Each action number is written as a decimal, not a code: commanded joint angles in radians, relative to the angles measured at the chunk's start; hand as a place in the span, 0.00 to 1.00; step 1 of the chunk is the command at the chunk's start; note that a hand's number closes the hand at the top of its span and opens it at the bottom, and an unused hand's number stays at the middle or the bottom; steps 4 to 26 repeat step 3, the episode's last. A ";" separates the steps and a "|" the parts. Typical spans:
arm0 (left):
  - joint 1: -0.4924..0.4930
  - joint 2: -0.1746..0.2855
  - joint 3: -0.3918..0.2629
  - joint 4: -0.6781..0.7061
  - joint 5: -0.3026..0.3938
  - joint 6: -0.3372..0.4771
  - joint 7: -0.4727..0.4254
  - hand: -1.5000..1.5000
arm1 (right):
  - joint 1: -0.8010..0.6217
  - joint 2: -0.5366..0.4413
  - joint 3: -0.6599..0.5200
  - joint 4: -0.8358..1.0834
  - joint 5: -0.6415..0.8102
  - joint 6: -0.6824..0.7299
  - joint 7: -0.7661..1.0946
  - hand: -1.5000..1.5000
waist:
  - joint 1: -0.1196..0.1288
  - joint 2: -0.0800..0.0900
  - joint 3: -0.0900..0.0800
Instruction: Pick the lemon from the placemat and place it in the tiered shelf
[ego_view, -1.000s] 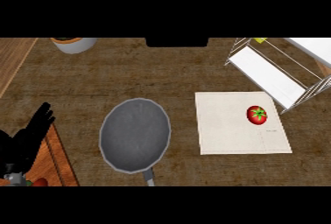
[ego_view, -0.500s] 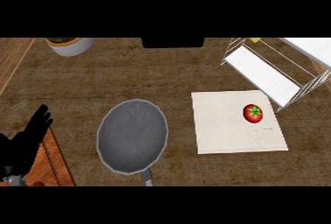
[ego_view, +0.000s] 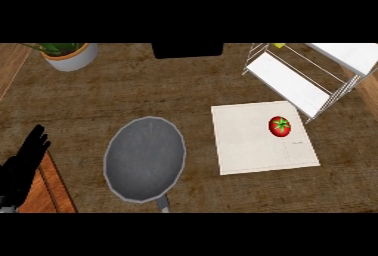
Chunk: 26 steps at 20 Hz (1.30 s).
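The black left hand (ego_view: 26, 160) shows at the lower left edge of the head view, fingers pointing up, over the orange-brown wooden cutting board at the left edge of the brown woven worktop (ego_view: 148, 90). Against half a second ago, the whole scene sits slightly further left in the view, and the hand keeps the same pose. Its fingers are straight and relaxed, holding and touching nothing. The round red fruit (ego_view: 280, 126), green-crowned and tomato-like rather than a lemon, lies on the beige rectangular placemat (ego_view: 251, 145) near its far right corner, just beside the white wire tiered shelf (ego_view: 295, 82). A grey oval metal pan (ego_view: 144, 159) lies between hand and placemat.
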 joint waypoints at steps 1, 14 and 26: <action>0.017 -0.021 0.001 0.012 -0.012 0.028 -0.004 0.50 | 0.024 -0.058 -0.129 -0.123 -0.130 0.247 0.157 0.00 | -0.046 -0.014 0.001; 0.019 -0.002 0.011 0.004 -0.007 0.016 0.004 0.50 | 0.046 -0.073 -0.156 -0.179 -0.179 0.316 0.161 0.00 | -0.042 -0.013 0.000; 0.019 -0.002 0.011 0.004 -0.007 0.016 0.004 0.50 | 0.046 -0.073 -0.156 -0.179 -0.179 0.316 0.161 0.00 | -0.042 -0.013 0.000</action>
